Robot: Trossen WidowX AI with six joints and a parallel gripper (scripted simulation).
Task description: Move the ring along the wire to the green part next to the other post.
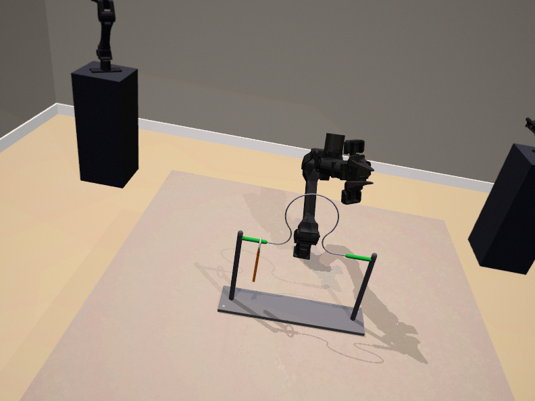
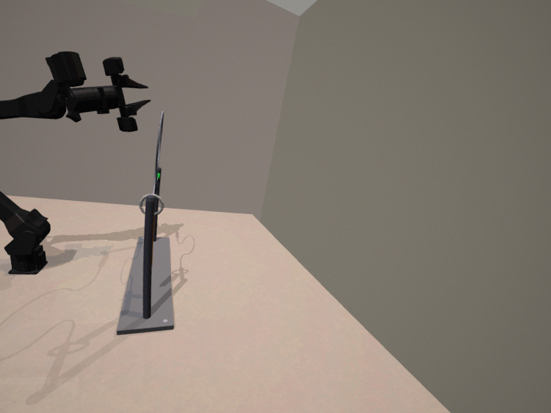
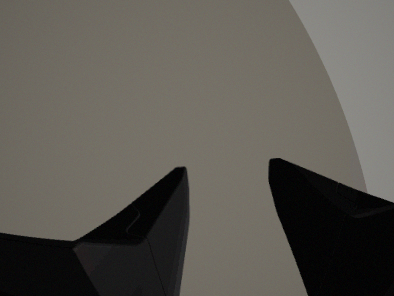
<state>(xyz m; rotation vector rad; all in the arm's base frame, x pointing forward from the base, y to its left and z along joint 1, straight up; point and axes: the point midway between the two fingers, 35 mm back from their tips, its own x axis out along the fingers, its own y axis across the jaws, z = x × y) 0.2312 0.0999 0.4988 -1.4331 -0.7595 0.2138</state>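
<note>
The pale ring [image 1: 260,244] [image 2: 140,204] hangs around the green part [image 1: 249,238] at the left post [image 1: 235,267] [image 2: 148,266] in the top view. Its orange handle [image 1: 256,265] points down, free of the gripper. The grey wire [image 1: 311,194] [image 2: 159,142] loops up and comes down to the other green part [image 1: 358,257] [image 2: 158,176] at the right post [image 1: 363,289]. My gripper [image 1: 372,177] [image 2: 149,94] [image 3: 228,173] is partly open and empty, above and behind the wire stand, toward the right post's side. The wrist view shows neither ring nor wire.
The stand's grey base plate [image 1: 294,307] [image 2: 155,293] lies on the table. My arm [image 1: 310,190] rises behind the wire loop, with its foot behind the stand. Dark pedestals [image 1: 105,129] [image 1: 505,215] stand farther off at both sides, carrying other arms.
</note>
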